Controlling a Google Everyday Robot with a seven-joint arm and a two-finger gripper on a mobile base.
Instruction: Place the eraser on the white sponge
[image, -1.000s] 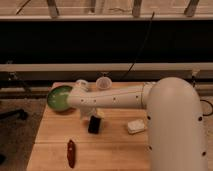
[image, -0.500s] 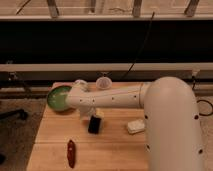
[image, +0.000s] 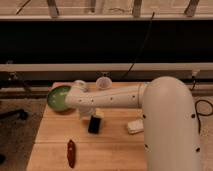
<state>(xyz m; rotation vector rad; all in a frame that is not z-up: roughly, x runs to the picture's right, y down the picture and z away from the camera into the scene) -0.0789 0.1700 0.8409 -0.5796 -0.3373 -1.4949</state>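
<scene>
Gripper (image: 90, 115) at end of white arm, low over wooden table (image: 115, 147). Eraser (image: 94, 125) directly beneath it, touching or nearly so; open, closed or pinching, cannot tell. White sponge (image: 134, 126) to picture-right of gripper, well apart. Green bowl (image: 56, 97) behind it to picture-left, cup (image: 104, 81) behind, red tool (image: 71, 152) nearer camera.

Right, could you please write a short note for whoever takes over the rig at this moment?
Gripper: low over the table, directly above the eraser; I cannot tell whether it grips it.
Eraser: mid-table, apart from the white sponge, which lies further right in the view.
Done: nothing is placed yet; the sponge is bare.
Left: carry the eraser across and set it on the sponge.
</scene>
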